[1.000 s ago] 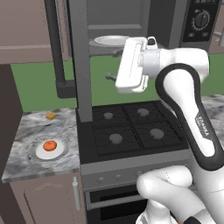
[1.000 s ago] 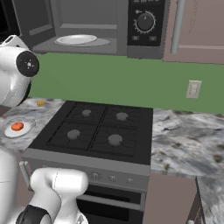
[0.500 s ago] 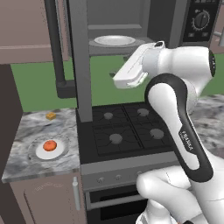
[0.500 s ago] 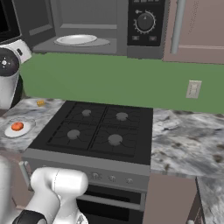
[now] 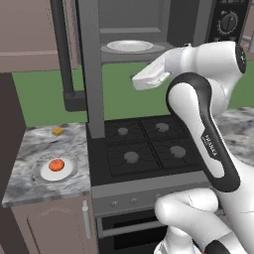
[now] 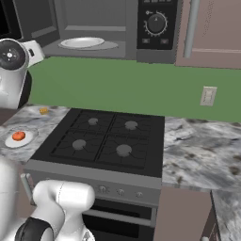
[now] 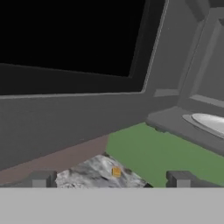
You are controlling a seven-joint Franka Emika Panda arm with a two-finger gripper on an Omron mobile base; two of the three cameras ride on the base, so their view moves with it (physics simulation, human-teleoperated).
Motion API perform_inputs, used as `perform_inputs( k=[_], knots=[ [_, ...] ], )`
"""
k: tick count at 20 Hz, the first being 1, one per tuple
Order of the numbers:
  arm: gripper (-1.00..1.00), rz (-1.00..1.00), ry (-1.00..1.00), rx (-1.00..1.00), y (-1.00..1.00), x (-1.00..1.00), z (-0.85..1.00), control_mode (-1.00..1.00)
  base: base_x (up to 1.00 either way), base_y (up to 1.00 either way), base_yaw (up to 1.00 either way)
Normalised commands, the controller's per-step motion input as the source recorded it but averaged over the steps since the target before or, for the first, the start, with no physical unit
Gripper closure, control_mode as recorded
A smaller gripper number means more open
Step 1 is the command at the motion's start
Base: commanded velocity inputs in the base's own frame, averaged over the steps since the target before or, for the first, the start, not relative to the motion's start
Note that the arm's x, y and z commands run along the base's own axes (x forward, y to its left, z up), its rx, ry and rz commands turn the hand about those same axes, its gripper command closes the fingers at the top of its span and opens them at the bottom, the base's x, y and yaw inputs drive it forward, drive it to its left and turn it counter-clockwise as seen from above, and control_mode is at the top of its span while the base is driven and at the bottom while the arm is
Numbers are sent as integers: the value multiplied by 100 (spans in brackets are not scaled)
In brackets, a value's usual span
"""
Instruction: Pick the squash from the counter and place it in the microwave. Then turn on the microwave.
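Hovering high by the microwave (image 5: 149,30), the hand (image 7: 109,178) gapes wide, empty; squash (image 5: 56,165) waits plated on the bench (image 5: 30,144) below.

The squash (image 5: 56,164), a small rounded orange-red lump, is sat on a white plate on the grey-white marbled counter (image 5: 30,186), left of the stove. The microwave (image 6: 113,28) is mounted up above, dark grey, its door (image 5: 92,64) swung wide open, cavity exposed, round dial (image 6: 156,23) at the right.
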Motion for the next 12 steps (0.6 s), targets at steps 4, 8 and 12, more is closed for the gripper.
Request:
perform_inputs(
  k=[4,8,12],
  knots=[
    [-100,-15,9,0,-20,7,0,-100,0,0,0],
    [-100,-19,13,-1,-14,5,0,-100,0,0,0],
    [-100,-19,15,-1,-13,13,-2,-100,0,0,0]
  ],
)
